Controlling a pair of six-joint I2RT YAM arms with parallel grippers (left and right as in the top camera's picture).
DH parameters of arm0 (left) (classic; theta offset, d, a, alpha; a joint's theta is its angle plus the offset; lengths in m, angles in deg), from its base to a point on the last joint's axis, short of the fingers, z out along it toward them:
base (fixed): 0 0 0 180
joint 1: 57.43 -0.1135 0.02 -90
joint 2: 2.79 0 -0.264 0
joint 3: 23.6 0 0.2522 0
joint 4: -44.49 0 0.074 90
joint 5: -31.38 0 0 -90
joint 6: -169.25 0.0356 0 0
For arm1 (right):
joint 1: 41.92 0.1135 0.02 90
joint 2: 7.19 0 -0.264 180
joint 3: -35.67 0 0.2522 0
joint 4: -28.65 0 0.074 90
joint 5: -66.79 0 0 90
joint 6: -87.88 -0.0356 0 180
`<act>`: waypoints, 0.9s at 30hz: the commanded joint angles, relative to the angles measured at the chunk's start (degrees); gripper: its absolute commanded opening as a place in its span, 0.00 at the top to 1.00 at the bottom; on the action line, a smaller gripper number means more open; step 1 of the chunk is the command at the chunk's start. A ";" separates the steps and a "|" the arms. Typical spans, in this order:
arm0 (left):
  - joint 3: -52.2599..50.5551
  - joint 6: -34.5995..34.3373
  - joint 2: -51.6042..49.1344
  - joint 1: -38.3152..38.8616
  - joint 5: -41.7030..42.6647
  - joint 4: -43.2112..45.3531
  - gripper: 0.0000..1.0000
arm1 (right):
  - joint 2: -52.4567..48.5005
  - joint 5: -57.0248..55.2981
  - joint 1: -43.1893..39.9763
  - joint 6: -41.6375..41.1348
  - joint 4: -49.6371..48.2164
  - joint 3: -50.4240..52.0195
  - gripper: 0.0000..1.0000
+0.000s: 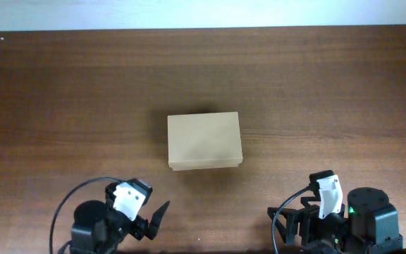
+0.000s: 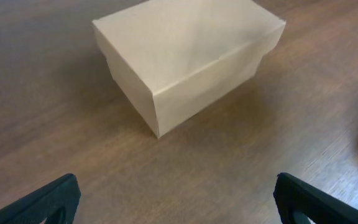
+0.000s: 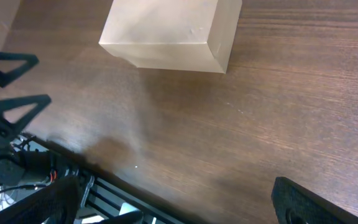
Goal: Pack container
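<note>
The container [image 1: 204, 141] is a plain tan cardboard box with its lid shut, standing in the middle of the wooden table. In the left wrist view the box [image 2: 188, 56] lies ahead of my left gripper [image 2: 176, 202], which is open, empty and well short of it. In the right wrist view the box [image 3: 169, 31] is at the top, far from my right gripper [image 3: 179, 202], also open and empty. Overhead, the left gripper [image 1: 155, 220] and the right gripper [image 1: 279, 224] sit at the near edge, either side of the box.
The dark wooden table [image 1: 330, 106] runs back to a pale wall strip [image 1: 203, 14]. The right wrist view shows the table's front edge with black rails and cables [image 3: 104, 199] below it, and the left arm's fingers [image 3: 8, 87] at the left.
</note>
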 commanded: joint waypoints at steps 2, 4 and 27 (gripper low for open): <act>-5.01 -2.64 5.55 -0.90 -0.17 1.22 0.00 | 0.33 -0.72 0.26 0.20 -0.22 0.17 0.01; -7.56 -3.37 7.67 -0.90 -0.20 1.53 0.00 | 0.33 -0.72 0.26 0.20 -0.22 0.17 0.01; -11.45 -3.48 11.02 -0.90 -0.83 1.88 0.00 | 0.33 -2.32 5.70 0.44 -0.33 0.22 0.01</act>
